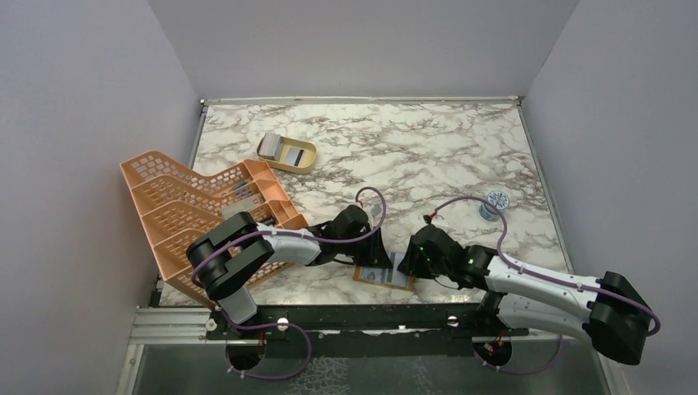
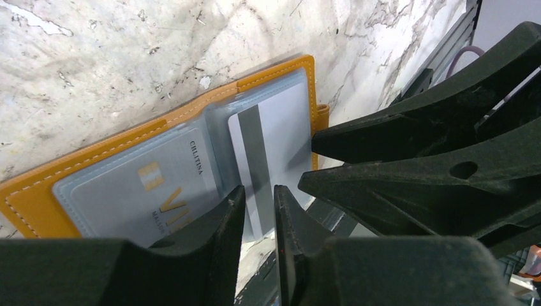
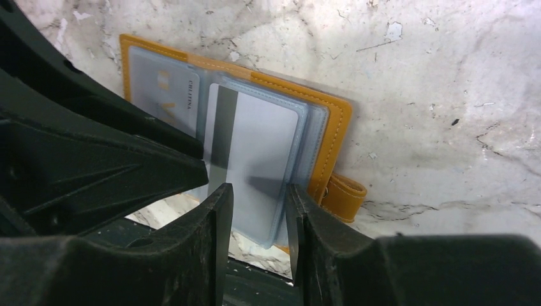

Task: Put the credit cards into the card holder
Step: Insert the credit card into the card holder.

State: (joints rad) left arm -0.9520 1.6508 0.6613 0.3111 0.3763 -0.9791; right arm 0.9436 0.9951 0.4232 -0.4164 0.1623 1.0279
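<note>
**The striped card sits half-seated in the open wallet, with both grippers at it.**

Top view: the mustard-orange, leather-like folding card holder (image 1: 384, 276) lies open at the near edge of the marble-patterned table (image 1: 428, 156). Both grippers are close together over it, at the striped card.

Left wrist view: 1 silvery card with gold lettering (image 2: 147, 185) sits fully inside the holder's left clear pocket. 1 pale grey card with a dark stripe (image 2: 274, 134) juts from the right pocket. The left fingers (image 2: 226, 223) stand barely parted over its edge, and it cannot be told whether they nip it.

Right wrist view: the right fingers (image 3: 217, 220) stand apart above the same card, clamping nothing.

The step in hand is probably pushing card 2 home. The next move calls for a flat, straight slide while the holder is kept from skidding.
</note>
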